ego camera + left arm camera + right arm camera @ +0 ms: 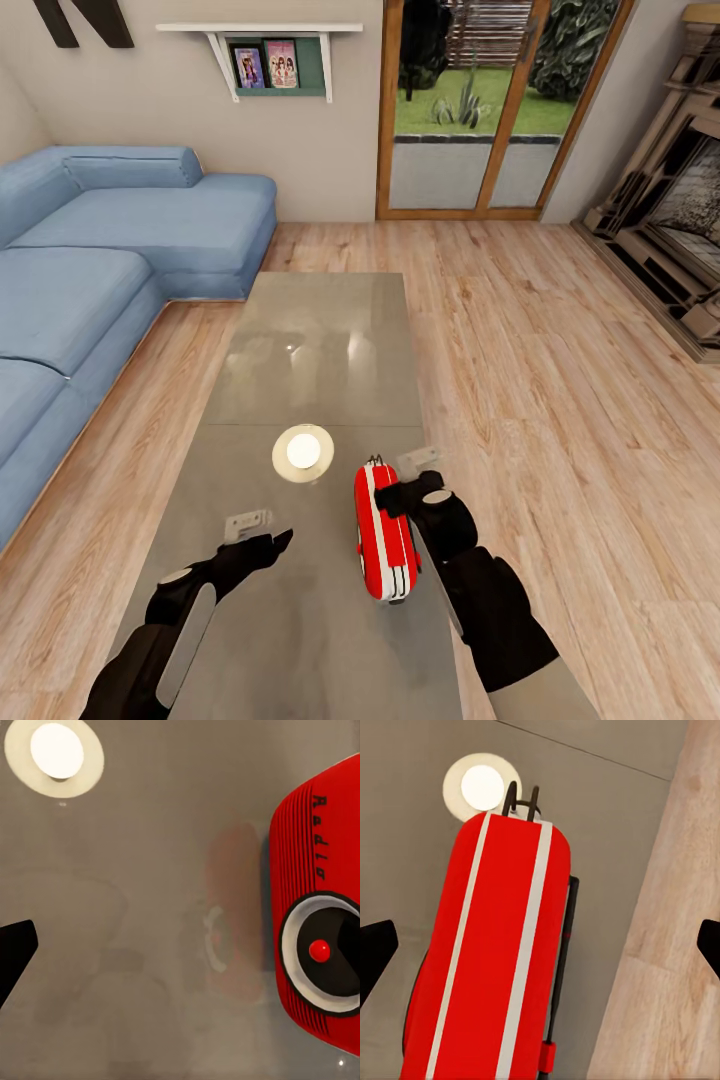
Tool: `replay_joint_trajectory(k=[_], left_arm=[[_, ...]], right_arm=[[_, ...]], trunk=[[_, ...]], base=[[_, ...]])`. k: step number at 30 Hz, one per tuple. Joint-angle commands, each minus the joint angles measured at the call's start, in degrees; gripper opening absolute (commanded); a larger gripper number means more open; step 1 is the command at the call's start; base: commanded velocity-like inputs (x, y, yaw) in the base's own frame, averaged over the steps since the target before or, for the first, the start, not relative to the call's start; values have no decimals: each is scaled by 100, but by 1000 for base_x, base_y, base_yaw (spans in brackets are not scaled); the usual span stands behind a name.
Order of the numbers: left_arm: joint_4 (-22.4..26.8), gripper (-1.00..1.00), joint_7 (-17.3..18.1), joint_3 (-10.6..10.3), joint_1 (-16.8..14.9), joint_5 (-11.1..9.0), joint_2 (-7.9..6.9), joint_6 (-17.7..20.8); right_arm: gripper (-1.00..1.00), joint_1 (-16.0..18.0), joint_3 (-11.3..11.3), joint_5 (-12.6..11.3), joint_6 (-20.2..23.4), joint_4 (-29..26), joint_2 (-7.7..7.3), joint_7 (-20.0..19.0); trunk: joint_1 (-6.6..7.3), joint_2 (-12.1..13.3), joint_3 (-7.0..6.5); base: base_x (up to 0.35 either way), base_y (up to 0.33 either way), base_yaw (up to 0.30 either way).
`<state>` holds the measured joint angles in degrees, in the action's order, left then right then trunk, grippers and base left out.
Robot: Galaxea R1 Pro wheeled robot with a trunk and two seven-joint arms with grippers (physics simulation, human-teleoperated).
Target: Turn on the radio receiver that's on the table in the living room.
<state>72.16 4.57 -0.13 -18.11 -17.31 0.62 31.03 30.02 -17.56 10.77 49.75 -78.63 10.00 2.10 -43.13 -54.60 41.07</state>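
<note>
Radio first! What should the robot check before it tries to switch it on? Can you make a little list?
1. Radio standing on the table: ok.
2. Right gripper over the radio: ok.
3. Right gripper's fingers spread apart: ok.
4. Dial can be seen: ok, in the left wrist view.
5. Left gripper out of the way: ok, apart from the radio.
6. Radio already on: cannot tell.

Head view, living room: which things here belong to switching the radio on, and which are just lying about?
Belongs to the job:
- small red radio receiver with white trim bands, standing on the table
- long glossy grey-brown coffee table
- right gripper, open above the radio
- left gripper, nearby over the tabletop

Just lying about:
- round cream disc
- blue sectional sofa
- carved fireplace
</note>
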Motion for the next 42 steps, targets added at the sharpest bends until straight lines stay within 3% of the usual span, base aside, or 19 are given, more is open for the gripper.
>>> replay_joint_trajectory(k=[1,9,10,11,15,42], left_arm=[[0,100,0,-1,0,0,0,0],[0,100,0,-3,0,0,0,0],[0,100,0,-1,0,0,0,0],[0,100,0,-2,0,0,0,0],[0,100,0,-3,-8,0,0,0],[0,100,0,-1,-9,0,0,0]], right_arm=[[100,1,0,-1,0,3,0,0],[100,1,-2,-19,-24,88,0,1],[100,3,-2,-18,-46,175,0,1],[100,161,-2,-25,-166,637,0,3],[100,389,0,-23,-351,1156,0,1],[100,400,-9,-48,-360,1201,0,-6]], trunk=[[0,0,0],[0,0,0],[0,0,0],[0,0,0],[0,0,0],[0,0,0]], base=[[0,0,0],[0,0,0],[0,0,0],[0,0,0],[0,0,0],[0,0,0]])
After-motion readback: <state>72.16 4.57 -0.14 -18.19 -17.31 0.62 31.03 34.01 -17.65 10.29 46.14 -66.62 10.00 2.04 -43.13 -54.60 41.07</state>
